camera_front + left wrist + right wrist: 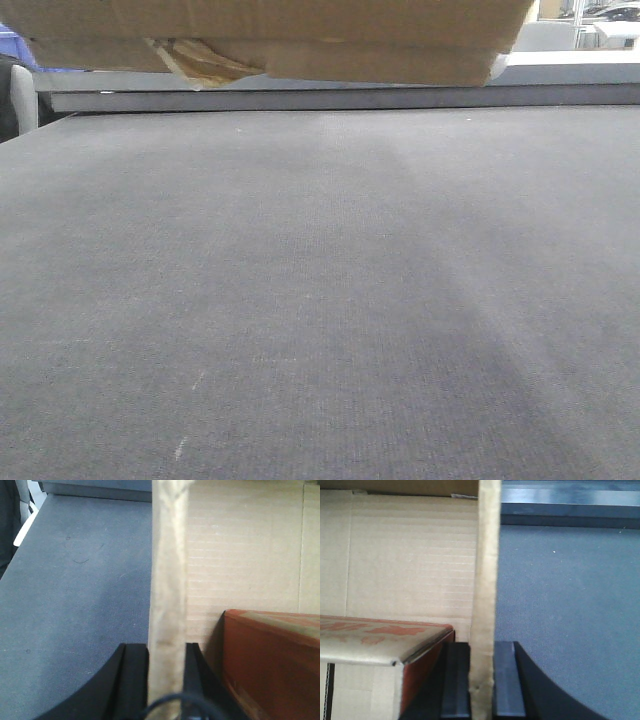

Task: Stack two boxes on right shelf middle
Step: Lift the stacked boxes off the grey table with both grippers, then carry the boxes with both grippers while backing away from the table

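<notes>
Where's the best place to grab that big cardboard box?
The open large cardboard box has thin free side walls; straddle one from its rim on each side, finger inside, finger outside, as the left gripper and right gripper do.

Left gripper (167, 652) and right gripper (482, 650), jaws pinched.

A wide grey desk (320, 300) with a fine woven, felt-like cover fills nearly all the front view. A few small pale specks (180, 448) lie on it near the bottom. Just beyond its slanted left edge stands a pale grey rounded thing (22, 95) — maybe a chair back, I cannot tell. In the top right corner is a bright patch (605, 15) with white shapes too small to name. The light is soft and even — one slightly darker stripe crosses the desk.
</notes>
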### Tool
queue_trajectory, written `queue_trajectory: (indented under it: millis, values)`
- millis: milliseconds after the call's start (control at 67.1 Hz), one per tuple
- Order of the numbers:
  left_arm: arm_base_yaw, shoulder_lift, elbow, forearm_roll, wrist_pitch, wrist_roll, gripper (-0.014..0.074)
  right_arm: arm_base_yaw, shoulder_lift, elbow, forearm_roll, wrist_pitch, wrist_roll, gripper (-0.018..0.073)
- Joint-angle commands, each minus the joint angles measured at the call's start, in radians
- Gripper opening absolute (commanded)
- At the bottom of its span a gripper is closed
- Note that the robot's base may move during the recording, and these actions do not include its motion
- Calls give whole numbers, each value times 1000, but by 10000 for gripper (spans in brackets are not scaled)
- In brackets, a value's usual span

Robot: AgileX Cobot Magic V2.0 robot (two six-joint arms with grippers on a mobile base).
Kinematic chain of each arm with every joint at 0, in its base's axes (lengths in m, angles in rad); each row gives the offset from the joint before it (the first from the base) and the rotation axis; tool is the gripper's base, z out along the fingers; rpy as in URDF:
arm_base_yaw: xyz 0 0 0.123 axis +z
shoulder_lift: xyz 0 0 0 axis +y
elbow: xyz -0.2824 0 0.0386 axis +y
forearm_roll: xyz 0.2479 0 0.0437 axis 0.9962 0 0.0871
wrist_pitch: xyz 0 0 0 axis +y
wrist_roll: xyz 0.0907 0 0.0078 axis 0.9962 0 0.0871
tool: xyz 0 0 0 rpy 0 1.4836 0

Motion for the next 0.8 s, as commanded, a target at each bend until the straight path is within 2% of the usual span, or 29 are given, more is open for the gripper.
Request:
queue_trajectory:
  millis: [0,789]
  values:
    - [1,-18,-13,39,-27,-1,-111,-4,-18,-14,-49,-47,2,-169]
    - [1,-16,-13,39,-27,-1,-111,-4,-18,-14,-49,-47,2,-169]
